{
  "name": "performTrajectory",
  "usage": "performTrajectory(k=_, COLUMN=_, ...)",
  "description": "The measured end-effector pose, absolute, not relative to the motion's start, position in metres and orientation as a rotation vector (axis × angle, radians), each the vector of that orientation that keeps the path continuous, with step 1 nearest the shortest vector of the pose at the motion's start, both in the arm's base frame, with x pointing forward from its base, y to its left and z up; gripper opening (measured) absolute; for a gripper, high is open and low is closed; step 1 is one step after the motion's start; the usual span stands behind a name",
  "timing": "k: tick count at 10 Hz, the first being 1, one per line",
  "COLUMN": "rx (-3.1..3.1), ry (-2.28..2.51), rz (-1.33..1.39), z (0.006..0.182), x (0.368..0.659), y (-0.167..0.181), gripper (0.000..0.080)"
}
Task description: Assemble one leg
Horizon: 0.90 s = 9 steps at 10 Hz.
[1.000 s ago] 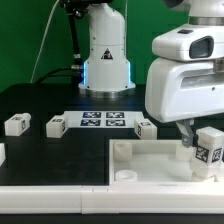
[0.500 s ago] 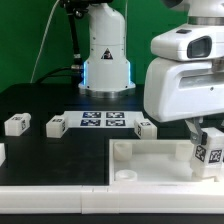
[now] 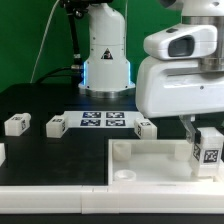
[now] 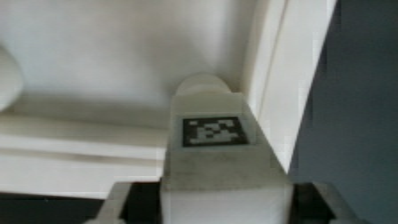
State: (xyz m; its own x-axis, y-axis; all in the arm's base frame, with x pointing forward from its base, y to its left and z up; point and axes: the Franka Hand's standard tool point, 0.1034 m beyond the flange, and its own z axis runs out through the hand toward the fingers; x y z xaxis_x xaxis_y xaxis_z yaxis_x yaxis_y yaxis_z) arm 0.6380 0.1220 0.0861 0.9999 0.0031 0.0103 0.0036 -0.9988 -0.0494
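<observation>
My gripper (image 3: 200, 132) is shut on a white leg (image 3: 208, 148) with a black-and-white tag on its side. It holds the leg upright over the far right part of the white tray (image 3: 150, 158). In the wrist view the leg (image 4: 217, 140) fills the middle, tag facing the camera, between dark fingers (image 4: 139, 200). Its tip points at the tray's inner floor next to the raised rim (image 4: 276, 70). Whether the leg touches the tray I cannot tell.
Three more white legs lie on the black table: one (image 3: 16, 124) at the exterior view's left, one (image 3: 56, 125) beside it, one (image 3: 146, 128) by the marker board (image 3: 103, 121). Another white part shows at the left edge (image 3: 2, 154).
The arm has shifted slightly toward the exterior view's left. The leg stays in the gripper, at nearly the same spot over the tray's right side.
</observation>
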Motion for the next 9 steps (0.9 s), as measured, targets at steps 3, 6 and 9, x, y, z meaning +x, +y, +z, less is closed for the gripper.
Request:
performTrajectory(k=3, rx=-3.037, ry=0.533, rz=-0.029, z=0.0846, x=0.6379, y=0.1200, gripper=0.0295)
performTrajectory(k=6, rx=-2.881, ry=1.047, rz=-0.045, z=0.0834, x=0.6354, y=0.1202, gripper=0.0295)
performTrajectory(k=9, rx=-2.713, ry=1.406, rz=-0.018, z=0.0829, x=0.6349, y=0.1204, gripper=0.0295)
